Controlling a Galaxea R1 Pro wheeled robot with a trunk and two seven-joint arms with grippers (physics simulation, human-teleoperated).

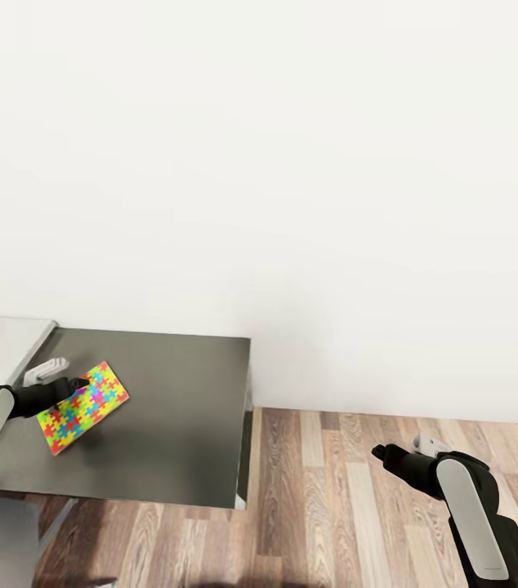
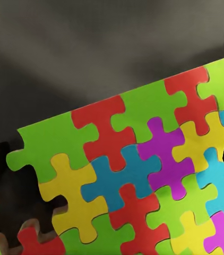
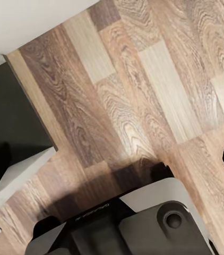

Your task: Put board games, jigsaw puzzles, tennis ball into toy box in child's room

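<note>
A white wall (image 1: 292, 163) rises behind the dark desk (image 1: 177, 408), and wood floor (image 1: 332, 490) lies past the desk's right edge. The jigsaw puzzle (image 1: 84, 407) sits above the desk near its left edge, clamped at one corner by the left gripper (image 1: 73, 385). The left wrist view shows its interlocking coloured pieces (image 2: 138, 175) close up. The right gripper (image 1: 386, 452) hangs over the floor; its fingers are apart.
</note>
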